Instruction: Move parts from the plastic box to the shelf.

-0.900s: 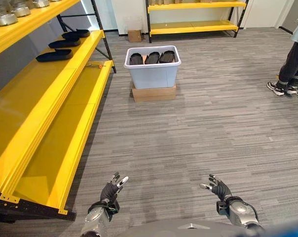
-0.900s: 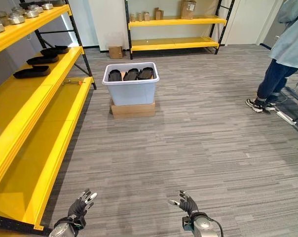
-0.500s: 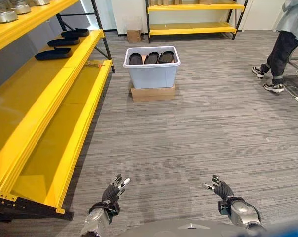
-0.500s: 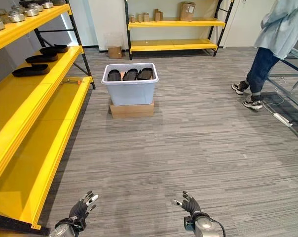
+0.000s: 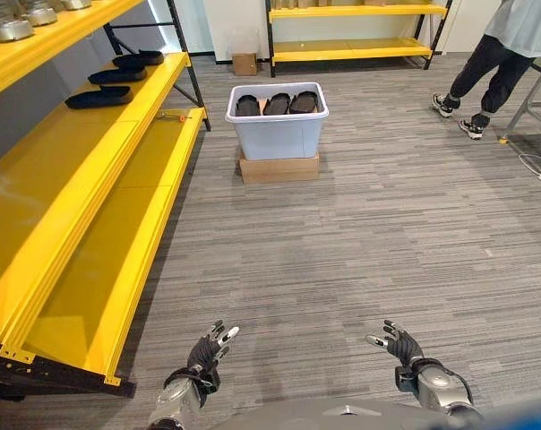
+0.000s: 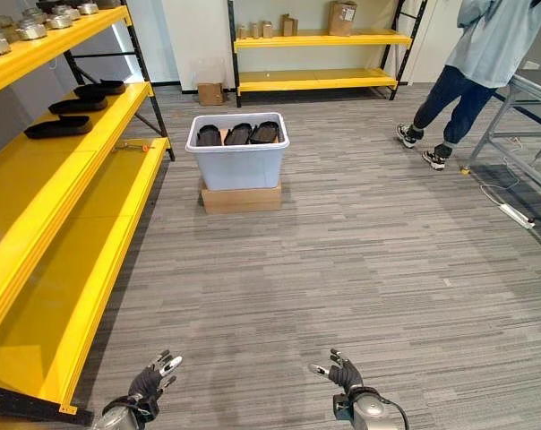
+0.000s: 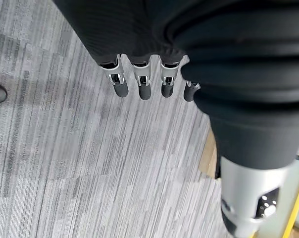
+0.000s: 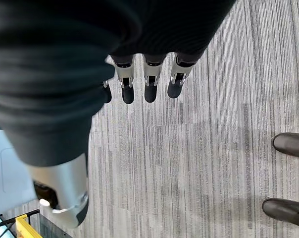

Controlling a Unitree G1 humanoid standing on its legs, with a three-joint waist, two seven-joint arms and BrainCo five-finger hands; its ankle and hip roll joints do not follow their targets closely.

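A pale plastic box stands on a flat cardboard carton on the floor ahead, holding three black parts side by side. More black parts lie on the yellow shelf along my left. My left hand and right hand hover low over the carpet close to me, far from the box, fingers straight and holding nothing. The left hand's fingers and the right hand's fingers point at bare carpet.
A person walks at the far right beside a metal frame. A second yellow shelf with small cartons lines the back wall. A power strip lies on the floor at right. Metal parts sit on the upper left shelf.
The person at the right has walked further back and leftward. Both hands stay low and open, barely moved. The view is otherwise unchanged.
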